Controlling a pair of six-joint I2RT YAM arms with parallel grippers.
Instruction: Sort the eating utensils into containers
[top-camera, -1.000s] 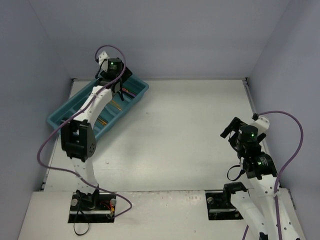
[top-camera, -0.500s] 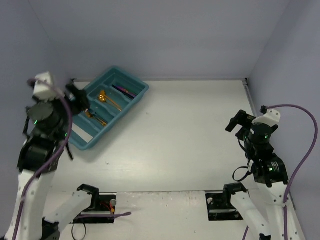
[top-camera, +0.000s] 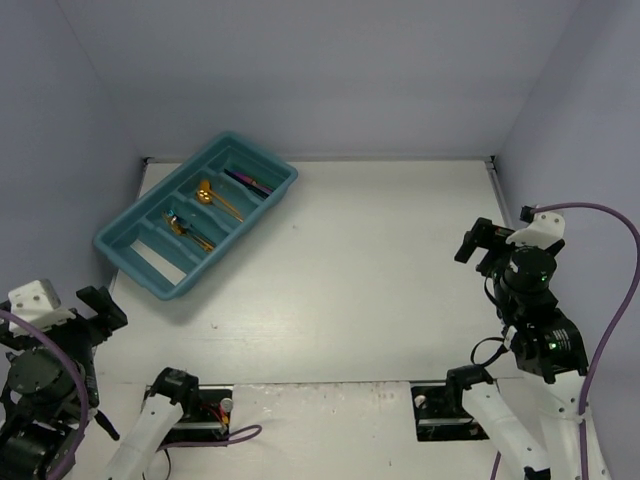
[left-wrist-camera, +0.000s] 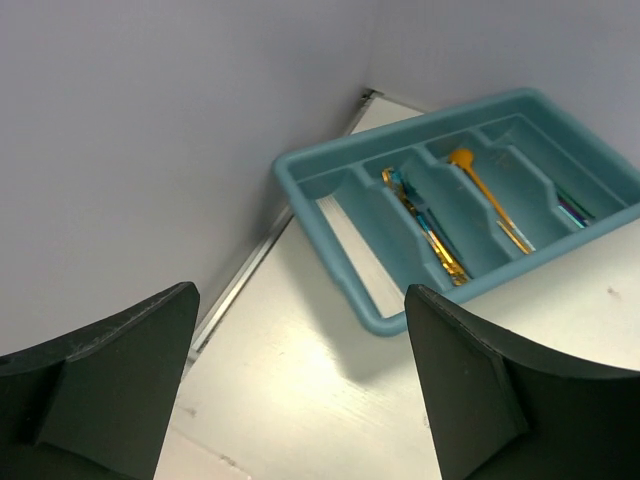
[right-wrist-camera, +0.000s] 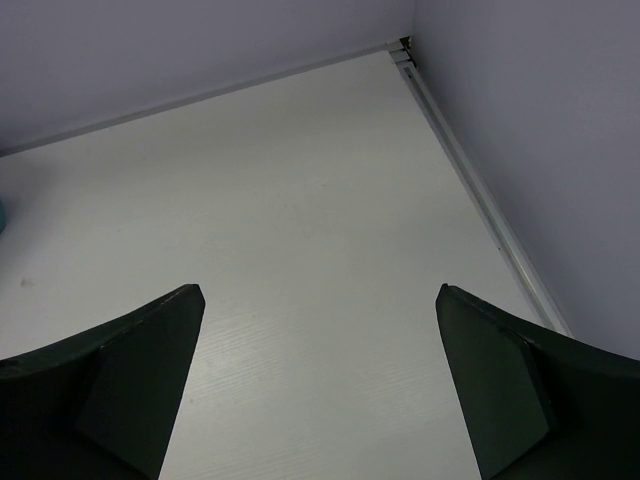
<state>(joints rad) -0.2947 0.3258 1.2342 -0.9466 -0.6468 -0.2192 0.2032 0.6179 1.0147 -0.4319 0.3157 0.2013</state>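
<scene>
Left gripper (left-wrist-camera: 300, 298) hangs at near left, jaws wide apart, holding nothing. Teal tray (top-camera: 103, 240) lies at far left and holds the eating utensils: gold-and-teal pieces (top-camera: 186, 229), a gold spoon (top-camera: 205, 191) and a purple piece (top-camera: 250, 183), in separate compartments. No utensil shows outside it, so sorting looks complete; check each compartment before parking. Right gripper (right-wrist-camera: 318, 292), at right, is spread wide and empty.

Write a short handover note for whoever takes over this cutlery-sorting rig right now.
Left gripper open, empty, at the near left, apart from the tray.
Right gripper open, empty, over bare table at the right.
Utensils: gold spoon, gold-and-teal pieces and purple piece lie in separate tray compartments.
Done: no utensil shows loose on the table.
Left: probably nothing; confirm the sorting.
</scene>
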